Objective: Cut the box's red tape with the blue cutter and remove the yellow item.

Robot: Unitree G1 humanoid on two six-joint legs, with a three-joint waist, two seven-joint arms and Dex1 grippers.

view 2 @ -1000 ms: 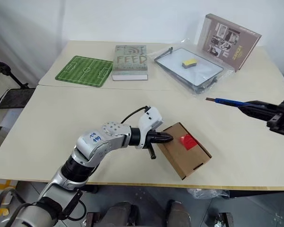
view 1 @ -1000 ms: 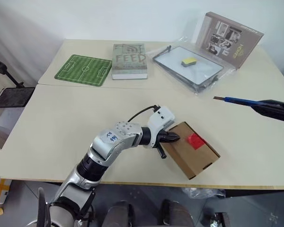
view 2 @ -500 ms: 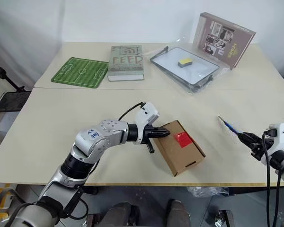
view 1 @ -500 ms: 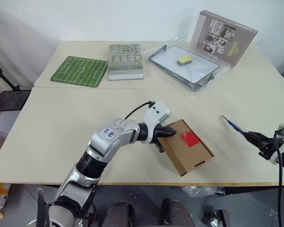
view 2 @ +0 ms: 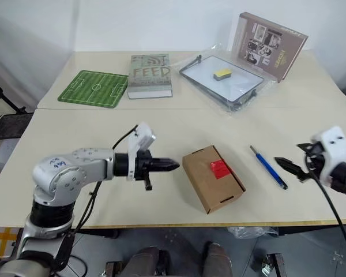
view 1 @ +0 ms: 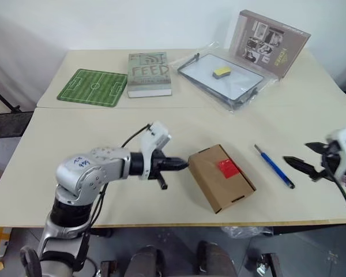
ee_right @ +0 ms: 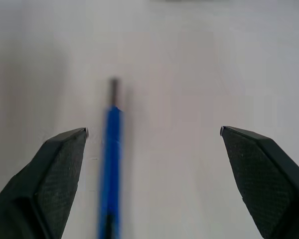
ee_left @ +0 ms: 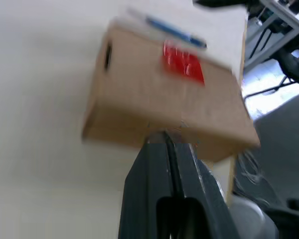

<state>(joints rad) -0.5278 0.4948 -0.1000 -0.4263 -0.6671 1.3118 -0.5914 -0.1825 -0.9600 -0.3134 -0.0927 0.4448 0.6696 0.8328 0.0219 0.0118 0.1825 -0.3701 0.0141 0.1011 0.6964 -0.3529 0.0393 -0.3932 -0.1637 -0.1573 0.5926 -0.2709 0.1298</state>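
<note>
- Box [view 1: 221, 178]: brown carton lying flat on the table [view 1: 104, 133], just ahead of the left gripper's tips; long axis runs slantwise from the gripper's side toward the near table edge; red tape [view 1: 227, 168] on its top face; left wrist view adds a dark slot in one side wall.
- Left gripper [view 1: 183, 164]: fingers pressed together, holding nothing; tips point at the box's near corner, just short of it.
- Blue cutter [view 1: 274, 166]: lying free on the table between the box and the right gripper, touching neither; long axis runs slantwise away from the near edge; right wrist view shows its dark tip pointing away from that gripper.
- Right gripper [view 1: 303, 158]: fingers spread wide, empty; cutter lies just beyond its tips.
- Far side, well beyond both grippers: green pitch mat [view 1: 92, 87]; book [view 1: 149, 74]; tray in clear wrap [view 1: 222, 80] with a yellow block [view 1: 221, 71]; printed picture box [view 1: 269, 43].
</note>
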